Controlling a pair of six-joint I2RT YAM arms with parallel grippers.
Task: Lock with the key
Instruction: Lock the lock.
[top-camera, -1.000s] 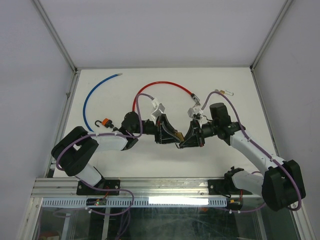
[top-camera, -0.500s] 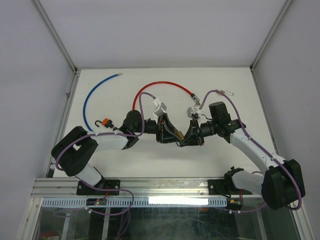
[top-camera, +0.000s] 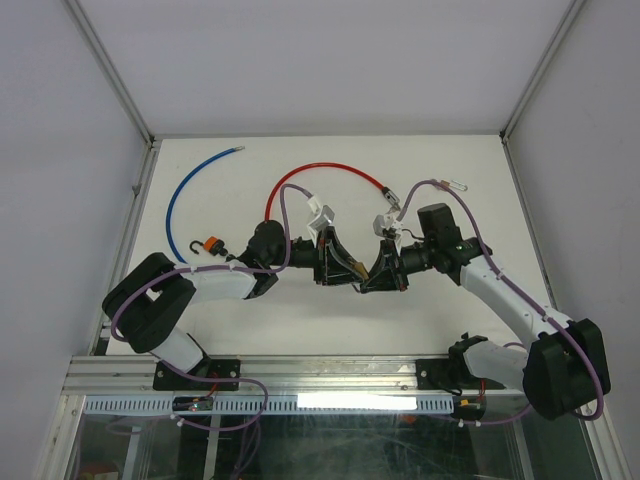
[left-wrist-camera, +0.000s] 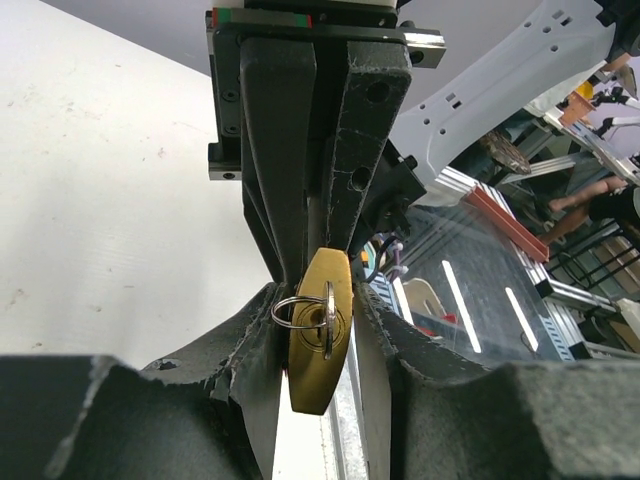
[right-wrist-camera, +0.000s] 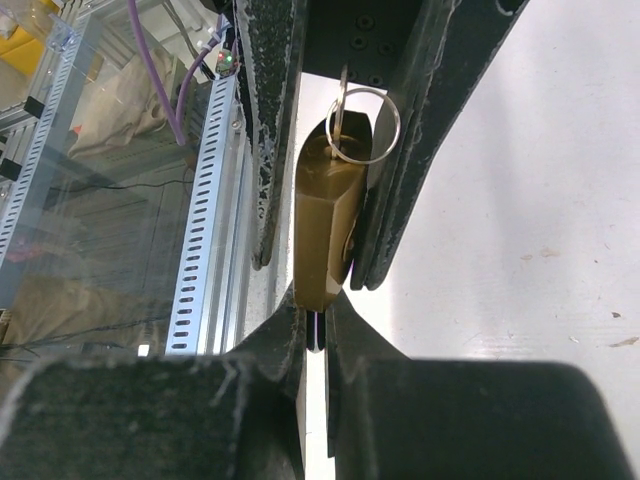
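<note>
Well, I have the padlock (left-wrist-camera: 318, 372) over mid-table (top-camera: 300, 325): left tool (left-wrist-camera: 318, 300), from 9 o'clock, half-open, clamps its body; right tool (right-wrist-camera: 318, 322), from 3 o'clock, shut, touches its end. Key (left-wrist-camera: 328, 322) is in; turning seems left.

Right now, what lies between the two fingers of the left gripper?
A brass padlock with a key ring on it sits there, pinched between both fingers; the left wrist view shows it.

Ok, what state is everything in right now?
padlock: held by the left gripper; shackle hidden, cannot tell if locked.
key: in the keyhole, ring hanging from it.
left gripper: shut on padlock body.
right gripper: shut, tips against padlock's other end.
red cable: lying loose, untouched.
blue cable: lying loose, untouched.
</note>
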